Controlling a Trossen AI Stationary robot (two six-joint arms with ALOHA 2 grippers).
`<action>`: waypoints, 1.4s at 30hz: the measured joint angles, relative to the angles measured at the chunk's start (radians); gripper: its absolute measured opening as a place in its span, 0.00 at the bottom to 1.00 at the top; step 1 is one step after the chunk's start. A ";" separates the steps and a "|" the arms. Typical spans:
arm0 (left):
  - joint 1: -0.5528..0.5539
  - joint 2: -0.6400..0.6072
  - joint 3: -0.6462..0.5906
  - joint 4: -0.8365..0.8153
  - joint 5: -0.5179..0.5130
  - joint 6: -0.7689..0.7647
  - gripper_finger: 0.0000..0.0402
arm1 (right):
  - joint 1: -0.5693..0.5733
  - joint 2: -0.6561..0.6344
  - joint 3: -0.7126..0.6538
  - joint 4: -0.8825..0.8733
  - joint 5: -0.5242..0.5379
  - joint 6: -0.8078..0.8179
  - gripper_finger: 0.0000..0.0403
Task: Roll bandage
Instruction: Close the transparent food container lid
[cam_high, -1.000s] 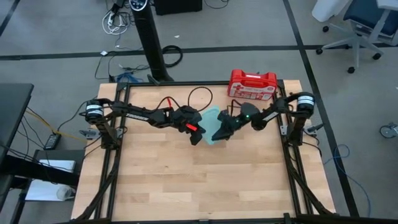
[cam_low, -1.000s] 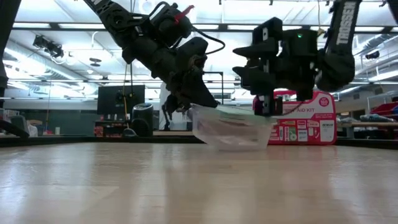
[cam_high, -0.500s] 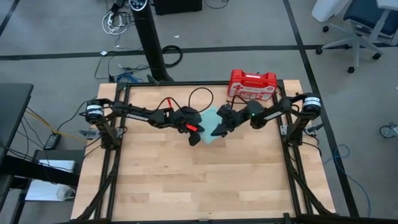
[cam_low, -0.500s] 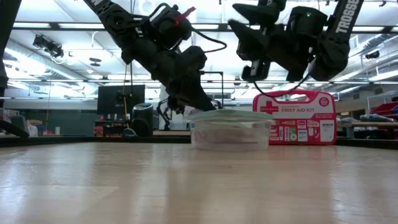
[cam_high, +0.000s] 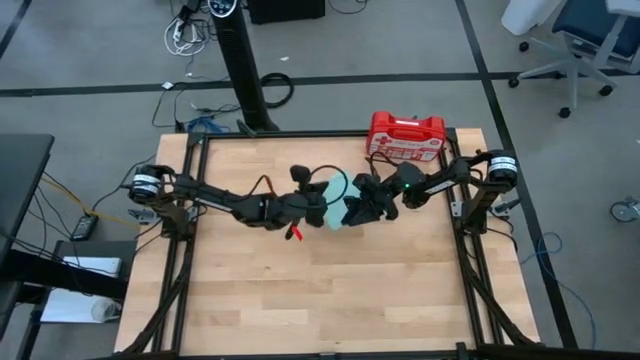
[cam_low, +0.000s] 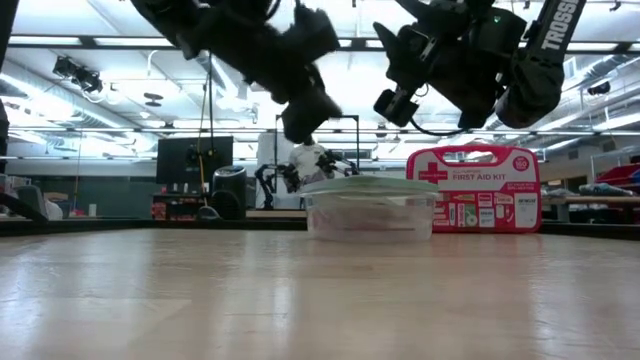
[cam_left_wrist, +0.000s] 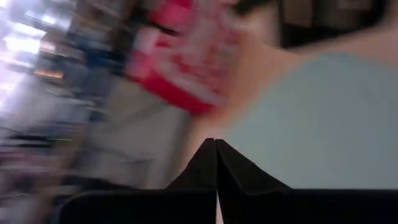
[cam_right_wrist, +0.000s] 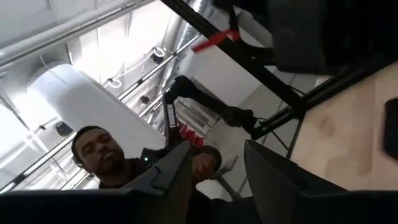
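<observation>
The wooden table (cam_high: 300, 300) carries a lidded clear container (cam_low: 370, 208) near its far middle, with the first-aid case (cam_high: 405, 135) behind. Above the container, the left gripper (cam_left_wrist: 216, 163) is closed and empty; the right gripper (cam_right_wrist: 214, 163) is half open, also empty. The bandage is not visible, maybe inside. The next step is probably opening the lid.

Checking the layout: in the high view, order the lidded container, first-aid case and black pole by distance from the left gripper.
From the left gripper:
1. Lidded container, right beside it.
2. First-aid case, back right edge of the table.
3. Black pole, on the floor beyond the table.
</observation>
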 joint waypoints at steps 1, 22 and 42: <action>-0.004 0.003 0.001 0.058 -0.057 0.080 0.00 | 0.000 0.000 0.000 0.001 0.001 0.001 0.37; 0.069 0.154 0.001 0.283 0.017 0.296 0.00 | 0.073 0.000 0.000 -0.064 -0.084 -0.191 0.37; 0.198 0.141 0.120 -0.310 0.429 -0.174 0.00 | 0.040 0.000 0.000 0.004 0.021 0.171 0.37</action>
